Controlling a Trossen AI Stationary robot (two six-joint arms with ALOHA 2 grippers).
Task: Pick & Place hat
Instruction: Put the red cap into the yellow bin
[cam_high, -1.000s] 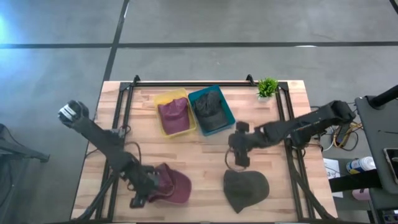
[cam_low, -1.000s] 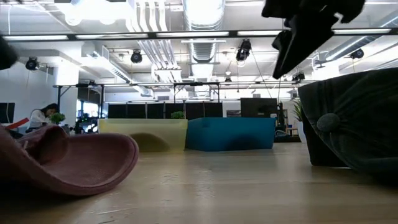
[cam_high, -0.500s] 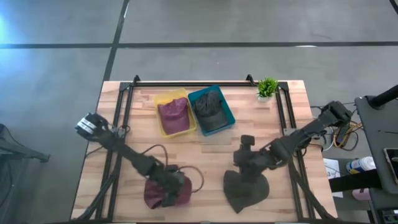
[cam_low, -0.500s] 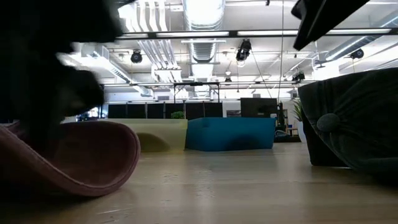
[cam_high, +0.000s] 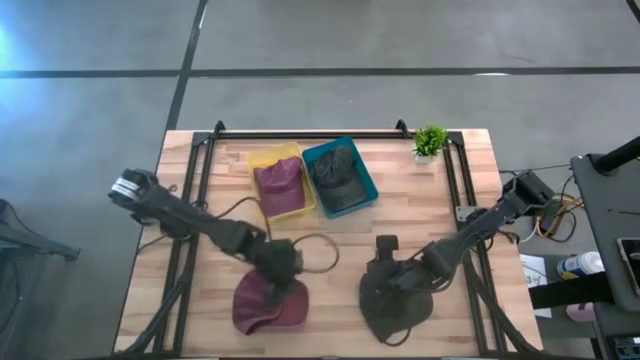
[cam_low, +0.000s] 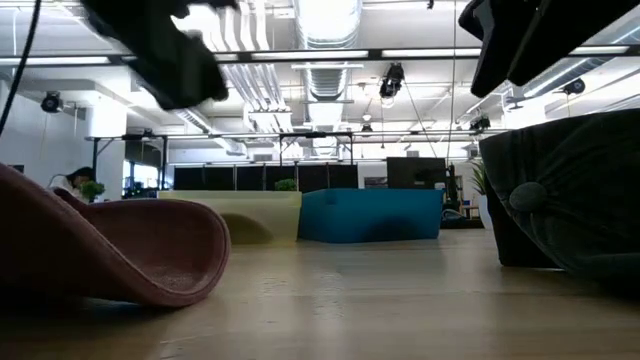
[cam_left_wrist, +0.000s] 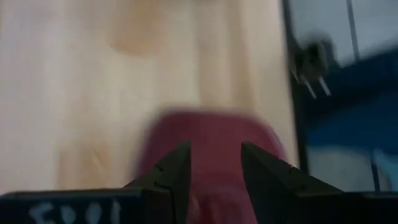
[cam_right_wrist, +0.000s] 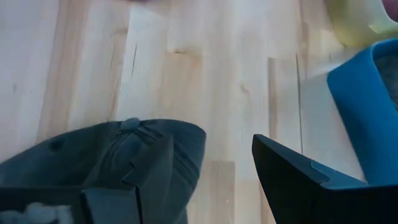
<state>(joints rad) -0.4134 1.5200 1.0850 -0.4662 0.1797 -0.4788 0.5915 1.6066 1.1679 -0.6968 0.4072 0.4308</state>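
A maroon hat (cam_high: 265, 308) lies on the table near its near edge, left of centre; in the low view the maroon hat (cam_low: 120, 250) rests on its underside with one edge curled up. A dark grey hat (cam_high: 395, 305) lies to its right, its top button (cam_low: 527, 196) showing. My left gripper (cam_high: 281, 280) hangs open over the maroon hat's far edge, and the maroon hat (cam_left_wrist: 211, 140) shows between and beyond its fingers. My right gripper (cam_high: 392, 275) is open over the grey hat's far edge (cam_right_wrist: 124, 146), raised above it in the low view (cam_low: 525, 40).
At the far middle of the table a yellow bin (cam_high: 262, 160) holds another maroon hat and a blue bin (cam_high: 368, 180) holds another dark hat. A small green plant (cam_high: 430, 140) stands at the far right corner. Bare wood lies between the two near hats.
My left gripper has swung from the maroon hat's left side across it, toward the right and then the far edge, rising. The maroon hat now lies with one edge curled higher. My right gripper has moved toward the near edge, over the grey hat.
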